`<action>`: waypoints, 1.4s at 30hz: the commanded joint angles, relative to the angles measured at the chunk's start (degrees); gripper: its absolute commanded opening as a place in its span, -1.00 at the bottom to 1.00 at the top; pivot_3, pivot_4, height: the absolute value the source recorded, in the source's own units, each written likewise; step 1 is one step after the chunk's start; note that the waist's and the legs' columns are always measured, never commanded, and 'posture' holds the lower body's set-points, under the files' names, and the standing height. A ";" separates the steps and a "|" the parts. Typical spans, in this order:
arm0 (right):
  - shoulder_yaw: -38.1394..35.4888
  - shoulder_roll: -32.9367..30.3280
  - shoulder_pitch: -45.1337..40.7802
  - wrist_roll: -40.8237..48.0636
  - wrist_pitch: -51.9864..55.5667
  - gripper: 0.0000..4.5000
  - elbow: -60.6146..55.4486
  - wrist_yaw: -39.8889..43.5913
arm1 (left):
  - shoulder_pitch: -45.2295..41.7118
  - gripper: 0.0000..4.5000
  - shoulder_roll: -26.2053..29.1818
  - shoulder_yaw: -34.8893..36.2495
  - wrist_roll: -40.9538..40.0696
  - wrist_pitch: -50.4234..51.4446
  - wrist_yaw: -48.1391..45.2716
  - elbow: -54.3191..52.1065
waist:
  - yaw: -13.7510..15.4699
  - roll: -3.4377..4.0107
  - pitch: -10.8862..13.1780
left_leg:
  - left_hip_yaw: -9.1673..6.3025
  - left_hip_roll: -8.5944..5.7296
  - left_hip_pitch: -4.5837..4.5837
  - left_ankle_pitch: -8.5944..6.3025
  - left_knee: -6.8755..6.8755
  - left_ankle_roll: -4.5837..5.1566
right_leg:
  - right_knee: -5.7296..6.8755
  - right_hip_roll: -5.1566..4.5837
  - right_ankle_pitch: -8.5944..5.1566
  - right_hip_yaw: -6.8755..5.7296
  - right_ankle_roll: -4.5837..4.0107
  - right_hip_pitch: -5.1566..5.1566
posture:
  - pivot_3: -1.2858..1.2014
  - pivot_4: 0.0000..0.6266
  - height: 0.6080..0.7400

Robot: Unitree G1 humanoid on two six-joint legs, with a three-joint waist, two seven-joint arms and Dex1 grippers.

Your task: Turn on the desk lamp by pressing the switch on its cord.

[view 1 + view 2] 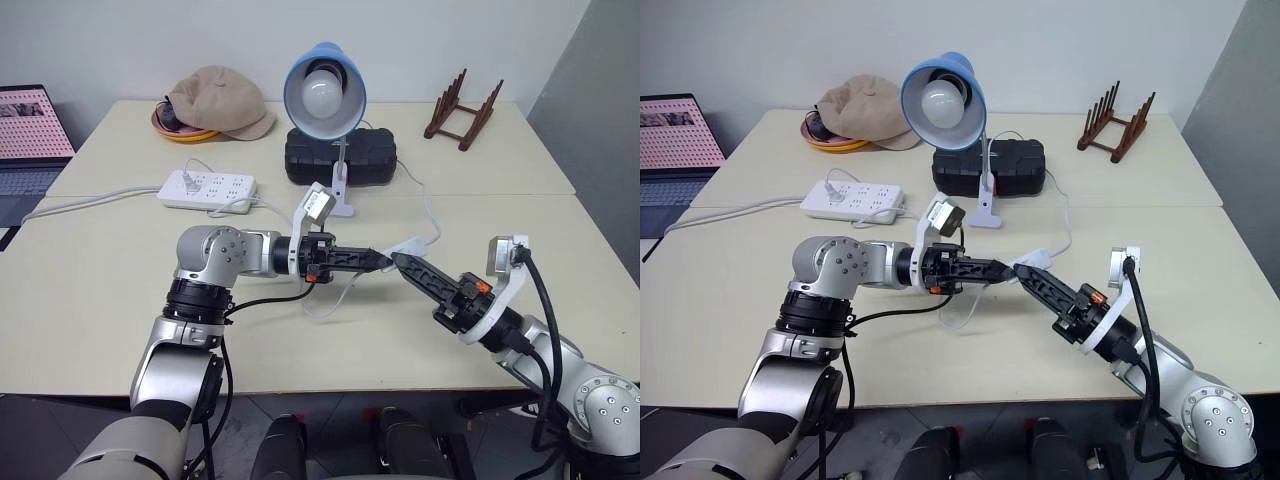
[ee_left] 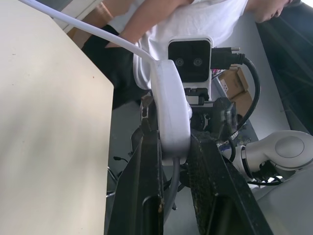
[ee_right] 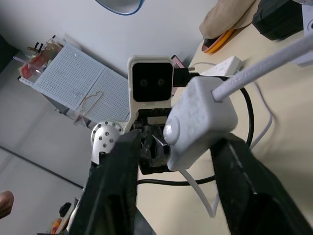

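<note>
The desk lamp (image 1: 324, 85) stands at the back of the table, its blue shade facing me and its bulb unlit. Its thin white cord (image 1: 430, 215) runs down to the middle of the table. My left gripper (image 1: 380, 260) is shut on the white switch (image 2: 171, 107), holding it above the tabletop and pointing to the right. My right gripper (image 1: 403, 265) meets it tip to tip from the right. In the right wrist view the switch (image 3: 198, 117) sits between that gripper's fingers (image 3: 244, 181), with a gap still showing on one side.
A white power strip (image 1: 207, 188) lies at the back left. A black case (image 1: 340, 158) sits behind the lamp's base. A beige cap (image 1: 215, 100), a wooden rack (image 1: 463, 112) and a laptop (image 1: 30, 140) are further off. A person (image 2: 195, 19) stands beside the table.
</note>
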 commanded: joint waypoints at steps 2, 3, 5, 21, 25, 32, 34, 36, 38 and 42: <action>-0.30 0.42 -0.69 0.53 -1.11 -0.50 -1.71 0.35 | -0.09 -0.83 0.52 0.05 -1.30 0.03 -0.15 -2.00 | 0.00 0.00 0.00 | 0.00 0.00 0.00 0.00 0.00 0.00 | -0.01 0.00 0.00 0.00 0.00 0.00 | 0.03 -0.52 1.00; -0.39 0.48 -0.48 0.55 -1.21 -0.60 -1.78 0.34 | 0.01 -0.83 0.56 0.06 -1.47 0.14 -0.08 -2.17 | 0.00 0.00 0.00 | 0.00 0.00 0.00 0.00 0.00 0.00 | -0.01 0.00 0.00 0.00 0.00 0.00 | 0.03 -0.52 1.00; -0.48 0.68 -0.11 0.79 -1.44 -0.70 -2.01 0.28 | 0.27 -0.83 0.67 -0.09 -1.69 0.16 -0.04 -2.55 | 0.00 0.00 0.00 | 0.00 0.00 0.00 0.00 0.00 0.00 | -0.01 0.00 0.00 0.00 0.00 0.00 | 0.03 -0.52 1.00; -1.45 -2.13 -0.23 -0.43 -0.72 -0.32 -2.65 0.78 | -0.30 -0.83 1.52 -0.92 -1.67 -1.59 -0.36 -2.11 | 0.00 0.00 0.00 | 0.01 0.00 -0.01 0.00 0.00 0.00 | -0.02 0.00 -0.01 0.02 -0.02 -0.01 | 0.03 -0.52 1.00; -3.92 -8.03 2.33 -0.97 1.48 0.15 -3.92 3.16 | -1.40 -0.83 2.43 -2.97 1.37 -6.03 -1.75 -0.08 | 0.20 -0.01 0.01 | 0.02 -0.02 -0.02 0.00 -0.01 0.00 | -0.04 -0.02 -0.01 0.02 -0.02 -0.01 | 0.03 -0.52 1.00; -12.18 -25.08 11.57 -19.94 4.17 0.84 -11.51 10.75 | -5.02 -0.83 1.73 -12.66 19.96 -33.46 -3.76 11.70 | 1.03 -0.01 0.01 | 0.07 -0.08 -0.07 0.00 -0.01 0.00 | -0.16 -0.08 -0.02 0.03 -0.03 -0.01 | 0.03 -0.52 1.00; -9.51 -31.93 14.31 -35.42 2.33 0.97 -14.12 13.06 | -6.56 -0.83 0.05 -15.25 26.72 -43.67 -1.33 18.04 | 1.20 0.00 0.01 | 0.11 -0.14 -0.09 0.00 0.00 0.00 | -0.21 -0.13 -0.02 0.04 -0.02 -0.01 | 0.03 -0.52 1.00; -8.29 -32.76 15.63 -43.73 0.14 0.97 -14.66 11.94 | -7.85 -0.83 -1.14 -18.27 33.55 -54.41 0.81 24.03 | 1.26 -0.03 0.03 | 0.13 -0.17 -0.13 0.00 0.04 0.00 | -0.29 -0.17 -0.02 0.03 0.00 -0.01 | 0.03 -0.52 1.00; -7.49 -31.48 15.78 -48.51 -1.86 0.97 -14.80 10.93 | -9.41 -0.83 -2.86 -19.00 37.30 -60.77 2.84 29.77 | 1.23 -0.19 0.02 | 0.10 -0.13 -0.17 -0.01 0.00 0.00 | -0.45 -0.16 -0.01 0.00 0.01 0.00 | 0.03 -0.52 1.00; -4.70 -28.10 15.60 -56.64 -3.03 0.97 -14.38 9.76 | -12.07 -0.83 -5.38 -19.97 43.64 -71.17 6.01 38.38 | 1.09 -0.19 0.02 | 0.16 -0.14 -0.31 -0.01 -0.06 0.00 | -0.63 -0.15 0.08 0.06 0.16 -0.03 | 0.03 -0.52 1.00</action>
